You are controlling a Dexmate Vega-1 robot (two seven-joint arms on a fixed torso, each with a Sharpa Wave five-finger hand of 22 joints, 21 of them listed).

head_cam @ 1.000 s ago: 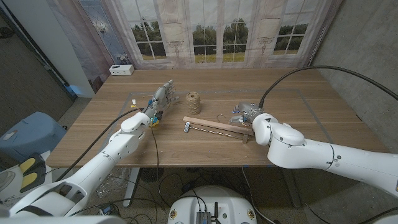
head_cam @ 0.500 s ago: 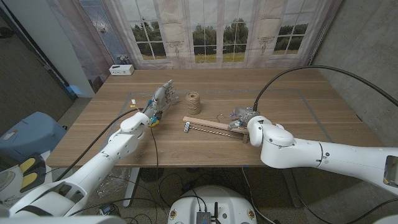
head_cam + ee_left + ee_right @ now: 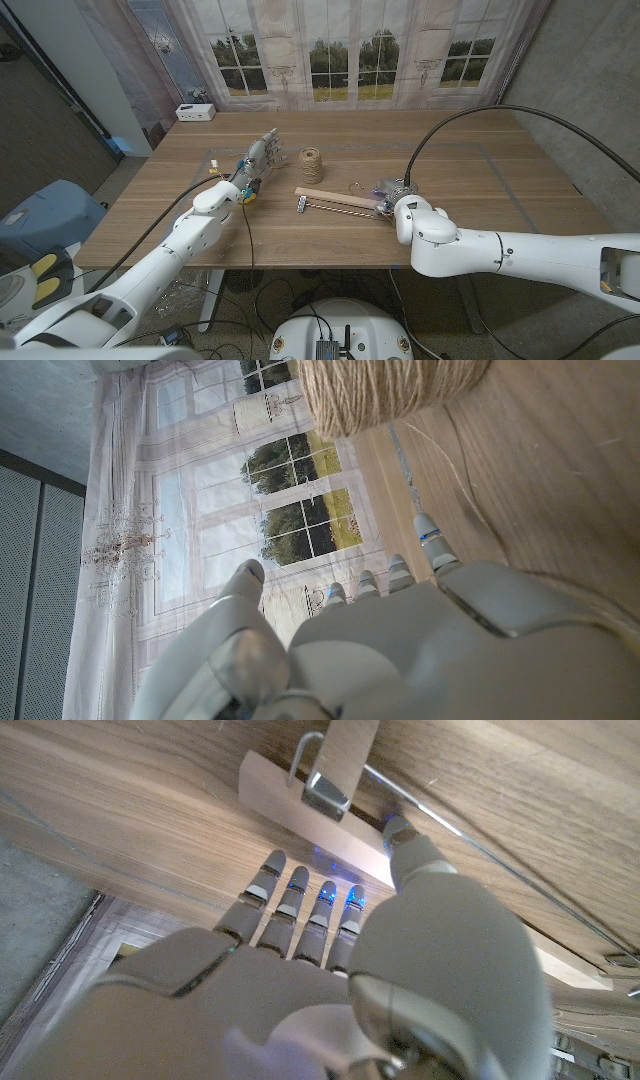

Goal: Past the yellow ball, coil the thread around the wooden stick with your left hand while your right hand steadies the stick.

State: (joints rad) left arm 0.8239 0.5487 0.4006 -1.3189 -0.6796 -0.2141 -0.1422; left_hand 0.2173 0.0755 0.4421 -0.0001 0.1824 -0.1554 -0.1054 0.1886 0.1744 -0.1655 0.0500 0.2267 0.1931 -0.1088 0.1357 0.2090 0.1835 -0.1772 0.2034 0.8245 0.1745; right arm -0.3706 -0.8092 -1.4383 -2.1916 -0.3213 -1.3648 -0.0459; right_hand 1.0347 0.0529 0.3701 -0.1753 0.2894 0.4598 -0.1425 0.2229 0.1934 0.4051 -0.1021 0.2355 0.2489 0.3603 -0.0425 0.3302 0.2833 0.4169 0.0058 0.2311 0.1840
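Head view shows the wooden stick [image 3: 345,204] lying flat near the middle of the table [image 3: 500,170], a small metal clip [image 3: 301,205] at its left end and a thin wire [image 3: 340,201] running along it. Just beyond that left end stands the spool of thread [image 3: 313,165], upright — a loose strand [image 3: 450,470] trails from it across the wood in the left wrist view. The right hand [image 3: 388,192] is at the stick's right end, fingers [image 3: 300,895] stretched out just beside the stick; whether they touch it cannot be told. The left hand [image 3: 259,158] stands left of the spool, apart from it, fingers spread, holding nothing. A white box [image 3: 195,112] sits at the table's far left corner.
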